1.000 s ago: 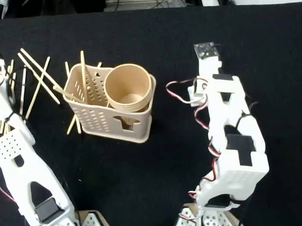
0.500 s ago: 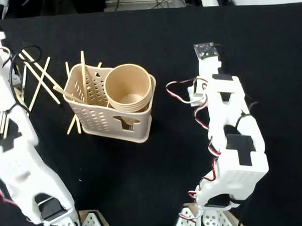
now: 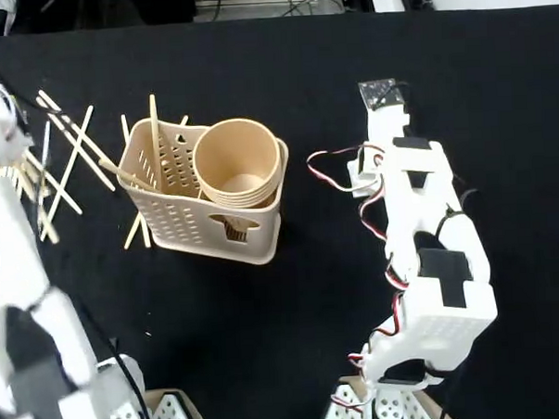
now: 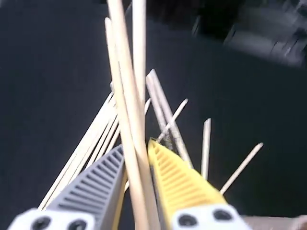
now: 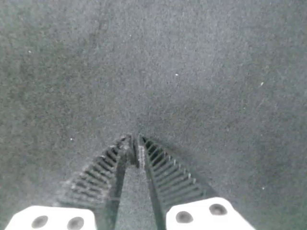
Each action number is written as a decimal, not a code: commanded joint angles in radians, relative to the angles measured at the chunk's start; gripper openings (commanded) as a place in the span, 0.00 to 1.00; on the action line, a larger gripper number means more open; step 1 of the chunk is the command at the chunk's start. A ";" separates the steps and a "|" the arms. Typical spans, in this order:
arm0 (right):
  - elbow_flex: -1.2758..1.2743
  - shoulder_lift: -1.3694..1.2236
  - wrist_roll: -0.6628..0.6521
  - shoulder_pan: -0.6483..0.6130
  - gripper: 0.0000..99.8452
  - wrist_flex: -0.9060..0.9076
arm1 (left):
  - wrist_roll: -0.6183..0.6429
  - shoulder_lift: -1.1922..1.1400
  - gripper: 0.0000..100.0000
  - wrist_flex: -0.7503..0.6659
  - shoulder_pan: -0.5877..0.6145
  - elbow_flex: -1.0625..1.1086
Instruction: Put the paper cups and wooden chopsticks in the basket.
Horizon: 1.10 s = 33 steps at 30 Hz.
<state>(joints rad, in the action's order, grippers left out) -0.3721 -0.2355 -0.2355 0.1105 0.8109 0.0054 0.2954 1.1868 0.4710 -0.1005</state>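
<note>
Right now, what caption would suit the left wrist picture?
Left gripper shut on wooden chopsticks, with more loose chopsticks lying on the black table beyond.

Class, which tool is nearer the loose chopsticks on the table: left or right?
Left. The left tool, shut on some chopsticks, is right over the loose chopsticks; the right tool rests on the other side of the basket.
</note>
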 commanded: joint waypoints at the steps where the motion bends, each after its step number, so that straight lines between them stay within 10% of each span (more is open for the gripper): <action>1: 0.008 0.004 -0.011 -0.017 0.01 -0.014 | 0.023 0.295 0.03 -0.215 -0.090 0.259; 12: 0.008 0.004 -0.011 -0.017 0.01 -0.014 | 0.025 0.795 0.03 -0.703 -0.318 0.656; 27: 0.008 0.004 -0.011 -0.015 0.01 -0.014 | 0.087 0.829 0.05 -1.155 -0.499 1.075; 33: 0.008 0.004 -0.011 -0.015 0.01 -0.015 | 0.195 0.836 0.21 -0.997 -0.470 1.084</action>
<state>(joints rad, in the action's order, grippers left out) -0.3721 -0.2355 -0.2355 0.1105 0.8109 0.0974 1.1147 0.0882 -0.0215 1.0150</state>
